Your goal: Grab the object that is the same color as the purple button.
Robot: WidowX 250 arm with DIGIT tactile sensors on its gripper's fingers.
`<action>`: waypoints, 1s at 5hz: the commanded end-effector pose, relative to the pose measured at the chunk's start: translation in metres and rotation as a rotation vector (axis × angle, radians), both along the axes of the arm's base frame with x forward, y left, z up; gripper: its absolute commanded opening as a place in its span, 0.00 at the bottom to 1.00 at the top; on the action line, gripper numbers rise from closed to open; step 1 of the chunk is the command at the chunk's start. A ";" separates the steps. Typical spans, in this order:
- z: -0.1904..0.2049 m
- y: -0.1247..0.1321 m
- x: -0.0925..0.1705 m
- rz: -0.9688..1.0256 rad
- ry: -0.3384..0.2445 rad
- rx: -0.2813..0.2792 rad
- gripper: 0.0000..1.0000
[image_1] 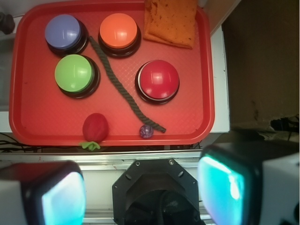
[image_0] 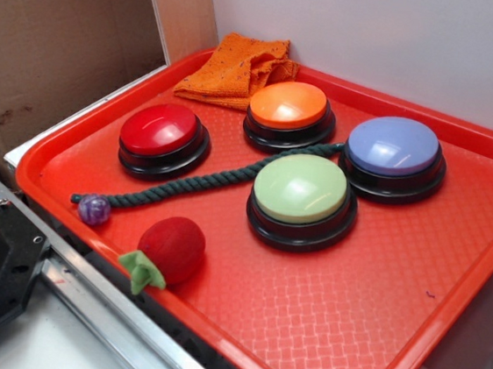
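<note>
A small purple knotted ball [image_0: 94, 209] lies near the red tray's near-left rim, at the end of the dark green rope [image_0: 211, 181]. In the wrist view the ball [image_1: 146, 131] sits beside the rope's end [image_1: 157, 125]. The purple button [image_0: 392, 156] stands at the tray's far right; in the wrist view it [image_1: 64, 32] is at the top left. My gripper [image_1: 143, 197] is high above the robot base, outside the tray, jaws wide apart with nothing between the pads [image_1: 63, 201]. The gripper does not show in the exterior view.
The red tray [image_0: 319, 333] also holds a green button [image_0: 301, 195], an orange button [image_0: 289, 111], a red button [image_0: 162, 136], a red plush fruit [image_0: 169, 249] with green leaves and an orange cloth [image_0: 238, 67]. A cardboard wall [image_0: 50, 40] stands left; the black robot base [image_1: 157, 192] lies below the gripper.
</note>
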State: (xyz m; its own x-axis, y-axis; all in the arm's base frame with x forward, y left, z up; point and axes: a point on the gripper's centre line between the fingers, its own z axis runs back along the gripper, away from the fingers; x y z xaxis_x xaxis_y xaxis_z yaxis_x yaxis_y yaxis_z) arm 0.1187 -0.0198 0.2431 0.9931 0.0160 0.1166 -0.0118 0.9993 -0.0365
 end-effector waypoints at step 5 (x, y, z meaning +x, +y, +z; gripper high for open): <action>-0.097 0.019 0.031 0.113 -0.010 -0.018 1.00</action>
